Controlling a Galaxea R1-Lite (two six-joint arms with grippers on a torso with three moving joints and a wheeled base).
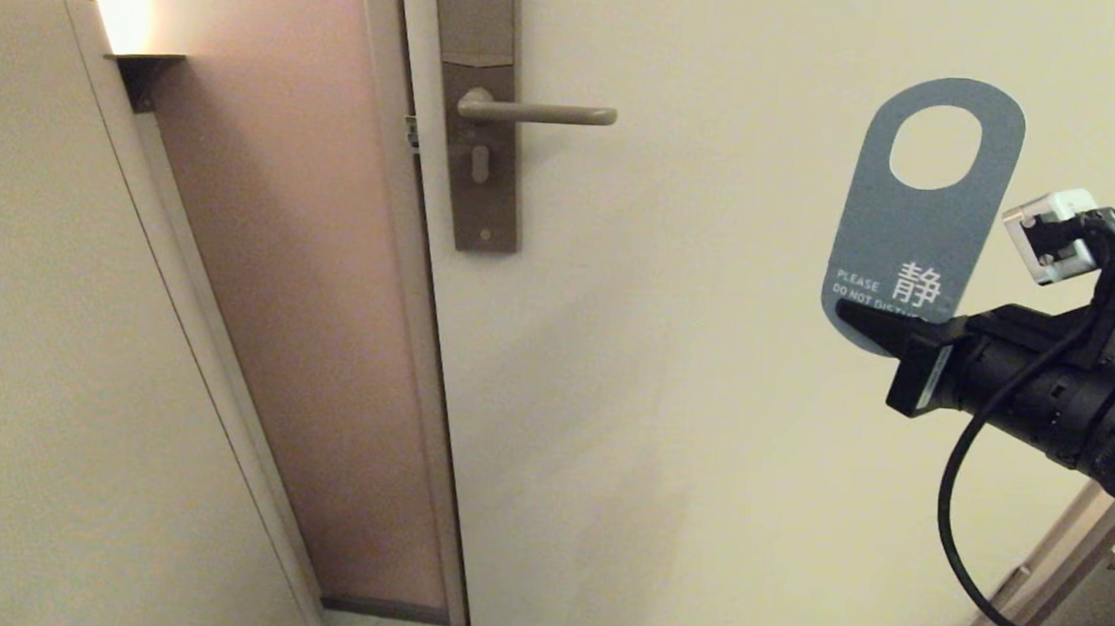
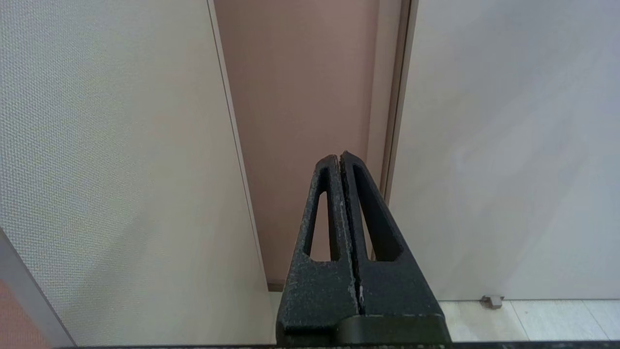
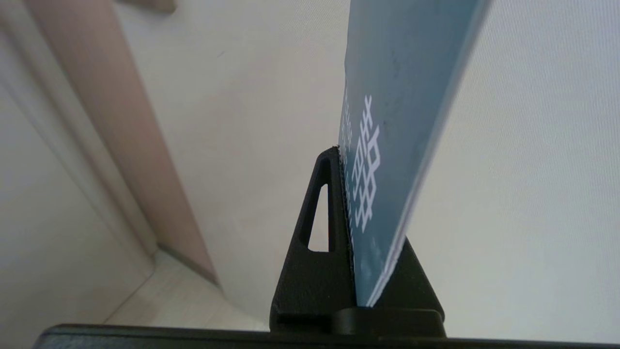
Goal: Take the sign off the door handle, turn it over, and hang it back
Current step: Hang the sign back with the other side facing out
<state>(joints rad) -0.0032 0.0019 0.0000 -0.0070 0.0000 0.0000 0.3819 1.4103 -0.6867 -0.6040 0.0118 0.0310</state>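
The sign point(image 1: 918, 235) stands upright at the far right of the head view, well off the door handle point(image 1: 538, 114). Its blue-grey side with white text faces me and its oval hole is at the top. My right gripper point(image 1: 858, 319) is shut on the sign's bottom end. In the right wrist view the sign point(image 3: 387, 121) rises edge-on from between the black fingers point(image 3: 319, 232). The handle is bare, a horizontal lever on a tall brown-grey backplate point(image 1: 481, 159) with a keyhole. My left gripper point(image 2: 340, 157) is shut and empty, low down, pointing at the pinkish panel beside the door's left edge.
The cream door point(image 1: 723, 405) fills the middle and right. A pinkish frame panel point(image 1: 312, 340) and a beige wall point(image 1: 65, 376) lie to the left. The other side of the door frame is at the lower right. A small door stop point(image 2: 493, 301) sits on the floor.
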